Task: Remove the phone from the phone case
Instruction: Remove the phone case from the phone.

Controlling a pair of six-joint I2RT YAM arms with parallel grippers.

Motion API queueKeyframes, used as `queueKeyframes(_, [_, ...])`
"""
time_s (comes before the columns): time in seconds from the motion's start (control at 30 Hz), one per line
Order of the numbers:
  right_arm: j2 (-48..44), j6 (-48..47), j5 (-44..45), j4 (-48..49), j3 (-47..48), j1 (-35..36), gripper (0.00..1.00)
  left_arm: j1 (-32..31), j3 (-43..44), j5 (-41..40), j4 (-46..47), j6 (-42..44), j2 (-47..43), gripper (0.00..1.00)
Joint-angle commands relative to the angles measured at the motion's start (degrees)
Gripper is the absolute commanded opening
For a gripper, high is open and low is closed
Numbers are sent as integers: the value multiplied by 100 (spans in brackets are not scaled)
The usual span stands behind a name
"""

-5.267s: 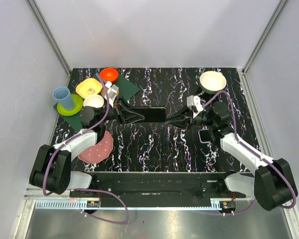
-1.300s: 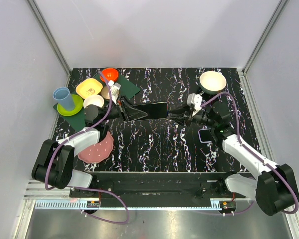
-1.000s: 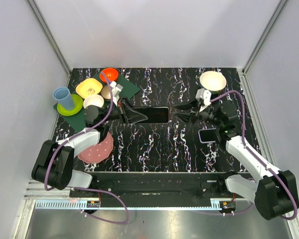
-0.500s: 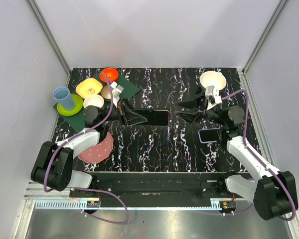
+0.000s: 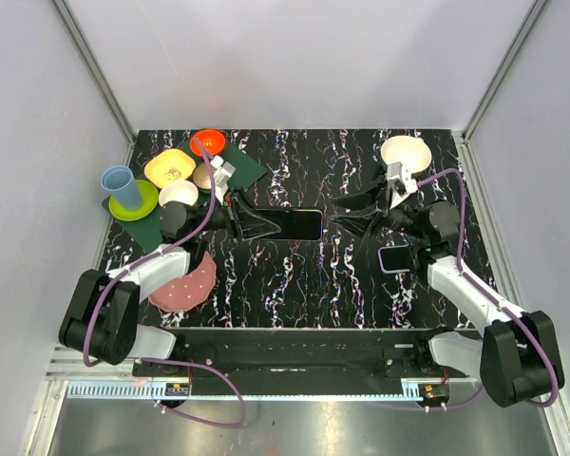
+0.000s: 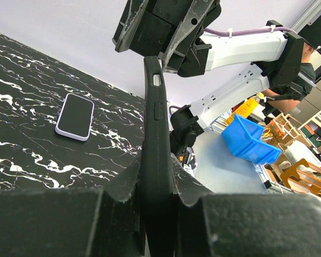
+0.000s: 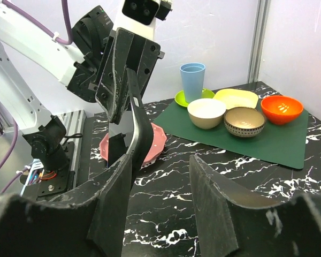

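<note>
a: how much of the phone case (image 6: 154, 123) shows at the left tool (image 6: 158, 179)?
b: only one thin edge. the end nearest the tool is sunk between its fingers and runs off the bottom of the frame. can't tell what sits inside.
a: and ahead of the right tool (image 7: 160, 160)?
b: the case hides a strip of the pink plate (image 7: 159, 143) beyond it. that tool's own fingers are cut off low in the frame.

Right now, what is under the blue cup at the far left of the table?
A green plate, partly on a dark green mat. The cup hides the plate's middle, so anything between them cannot be seen.
</note>
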Motion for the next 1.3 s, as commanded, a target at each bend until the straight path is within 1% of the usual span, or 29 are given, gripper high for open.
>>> queueKeyframes(0.0, [1,175,91,449,-11,49,54,26,60,-110,1702,84,-175,0])
queueKeyframes(0.4, [150,70,381,405,-46,216,59,17,51,-119,1694,93,-166,0])
queueKeyframes(0.83, [220,-228,601,247,-20,295,58,-35,60,-84,1694,102,-166,0])
queueKeyframes(1.27, [238,-844,970,-360,42,365,55,-62,68,-58,1755,75,-158,0])
